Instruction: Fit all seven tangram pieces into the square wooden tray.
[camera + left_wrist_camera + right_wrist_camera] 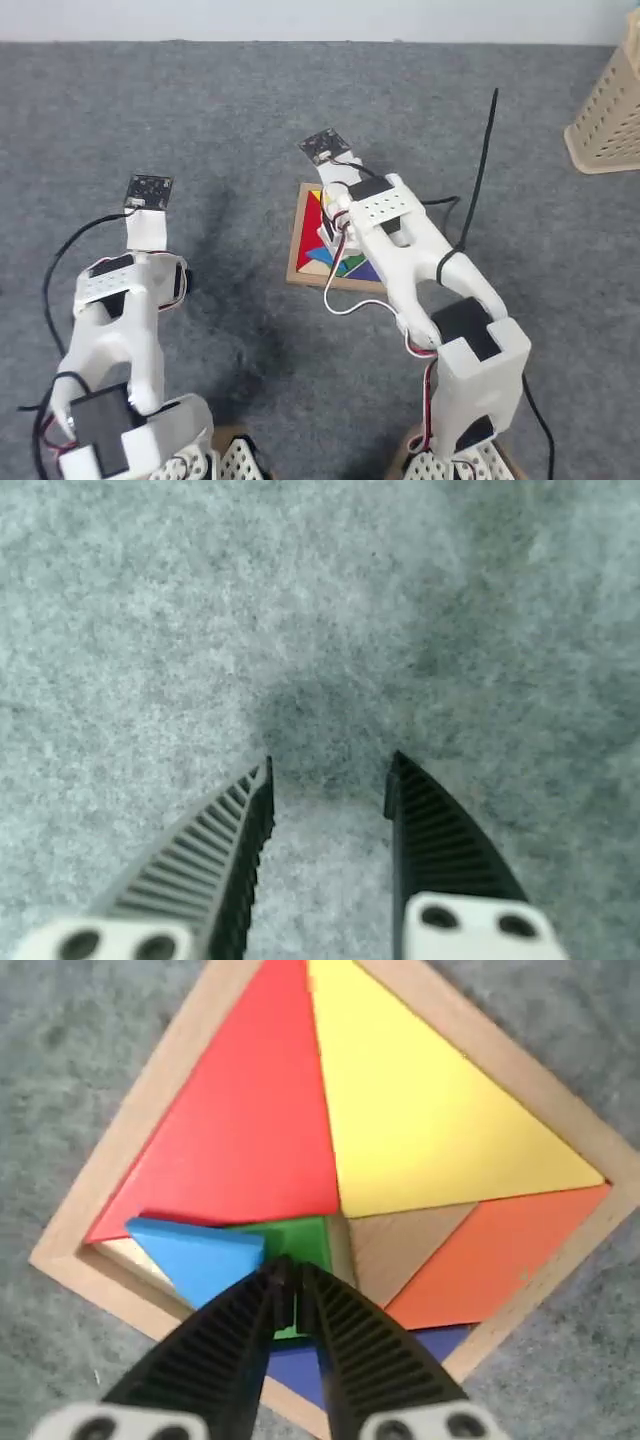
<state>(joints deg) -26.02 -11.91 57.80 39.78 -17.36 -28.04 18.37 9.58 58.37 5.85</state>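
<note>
The square wooden tray (95,1245) (298,238) holds a large red triangle (245,1130) and a large yellow triangle (420,1110), with an orange piece (500,1250) beside them. A light blue triangle (205,1255) lies askew near the tray's rim, and a dark blue piece (295,1365) lies under my fingers. My right gripper (295,1280) (332,215) is over the tray, shut on nothing just above the green piece (300,1243). A bare brown patch (400,1250) sits next to the green piece. My left gripper (330,780) (150,192) hangs open over bare carpet, holding nothing.
Grey carpet covers the table. A pale perforated wooden stand (610,110) is at the far right edge. Cables (480,170) trail from the right arm beside the tray.
</note>
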